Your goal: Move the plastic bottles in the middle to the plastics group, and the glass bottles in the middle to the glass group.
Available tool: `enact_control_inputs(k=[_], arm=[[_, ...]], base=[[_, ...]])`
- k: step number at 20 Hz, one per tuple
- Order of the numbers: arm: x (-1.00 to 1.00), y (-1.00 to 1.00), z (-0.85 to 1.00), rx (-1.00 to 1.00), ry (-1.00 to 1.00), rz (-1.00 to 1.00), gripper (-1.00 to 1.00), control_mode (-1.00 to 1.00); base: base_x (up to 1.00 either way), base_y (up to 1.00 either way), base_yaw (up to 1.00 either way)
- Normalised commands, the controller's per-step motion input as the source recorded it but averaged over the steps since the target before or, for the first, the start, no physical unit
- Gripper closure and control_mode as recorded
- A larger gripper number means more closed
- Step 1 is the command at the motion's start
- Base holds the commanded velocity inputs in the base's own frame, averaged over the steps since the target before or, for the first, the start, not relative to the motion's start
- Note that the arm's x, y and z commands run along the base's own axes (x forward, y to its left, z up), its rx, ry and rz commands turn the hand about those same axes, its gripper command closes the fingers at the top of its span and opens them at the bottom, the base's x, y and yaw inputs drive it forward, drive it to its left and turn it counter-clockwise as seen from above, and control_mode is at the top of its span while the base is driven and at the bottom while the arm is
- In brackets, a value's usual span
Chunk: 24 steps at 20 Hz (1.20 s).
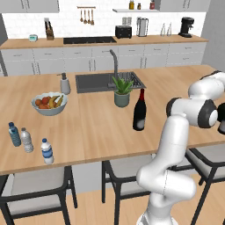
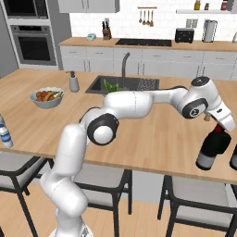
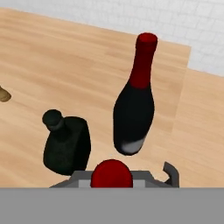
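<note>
My gripper (image 2: 219,128) hangs over the far right of the counter, straddling the red foil top (image 3: 111,171) of a dark wine bottle (image 2: 209,152) that stands near the front edge. The one fingertip (image 3: 171,171) in sight stands clear of the foil, so the gripper looks open. Just beyond stand another red-topped wine bottle (image 3: 133,107) and a squat dark bottle (image 3: 68,144). A second tall wine bottle (image 1: 139,112) stands mid-counter by the plant. At the far left, the blue-capped, blue-banded water bottle (image 1: 47,151) stands beside the blue-tinted bottle (image 1: 14,134) and the clear greyish bottle (image 1: 27,140).
A potted plant (image 1: 122,92) and the sink (image 1: 94,82) lie behind the middle wine bottle. The fruit bowl (image 1: 49,103) and a soap dispenser (image 1: 65,84) are at the left. A small cork-like item (image 3: 3,94) lies on the counter. Stools (image 2: 196,194) stand under the front edge.
</note>
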Motion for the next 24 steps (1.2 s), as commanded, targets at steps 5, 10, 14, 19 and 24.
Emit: enact_control_inputs(k=[5, 10, 14, 19, 24], arm=[[0.00, 0.00, -0.15, -0.02, -0.08, 0.00, 1.00, -1.00], [0.07, 0.00, 0.00, 0.00, -0.05, 0.00, 1.00, -1.00], [0.00, 0.00, 0.00, 0.00, 0.00, 0.00, 1.00, -1.00], [0.00, 0.00, 0.00, 0.00, 0.00, 0.00, -1.00, -1.00], [0.00, 0.00, 0.00, 0.00, 0.00, 0.00, -1.00, -1.00]], base=[[0.00, 0.00, 0.00], [0.00, 0.00, 0.00], [0.00, 0.00, 0.00], [0.00, 0.00, 0.00], [0.00, 0.00, 0.00]])
